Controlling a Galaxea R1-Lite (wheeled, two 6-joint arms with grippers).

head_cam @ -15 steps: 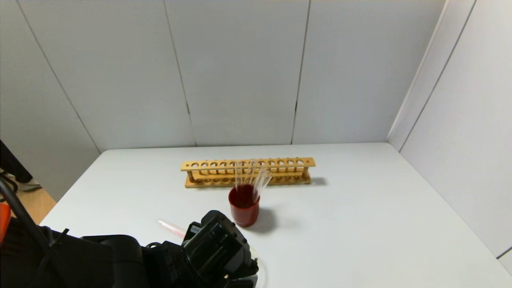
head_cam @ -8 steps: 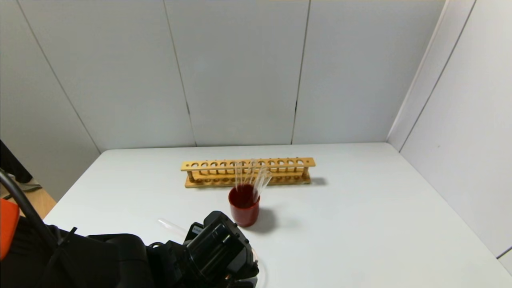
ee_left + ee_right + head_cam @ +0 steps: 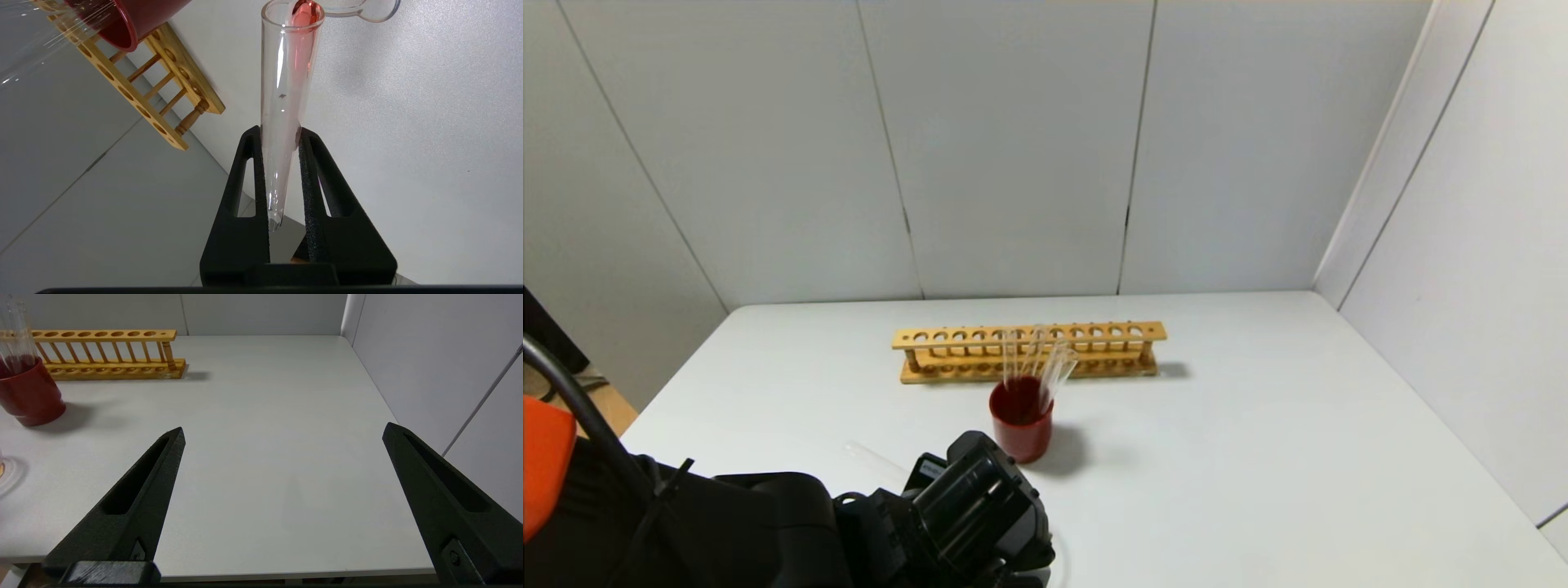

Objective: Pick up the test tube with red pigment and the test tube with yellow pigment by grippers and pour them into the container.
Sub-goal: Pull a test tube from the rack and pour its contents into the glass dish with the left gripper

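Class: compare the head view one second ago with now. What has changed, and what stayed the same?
The left gripper, shut on the test tube with red pigment, shifted slightly right; the tube's protruding end lost its pink tint. The red cup and wooden rack stayed put.

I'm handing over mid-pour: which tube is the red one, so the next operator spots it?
At the table's near left edge, the left claw is shut on the test tube with red pigment. Unlike the clear tubes in the red cup, it is tilted, with red liquid at its mouth.
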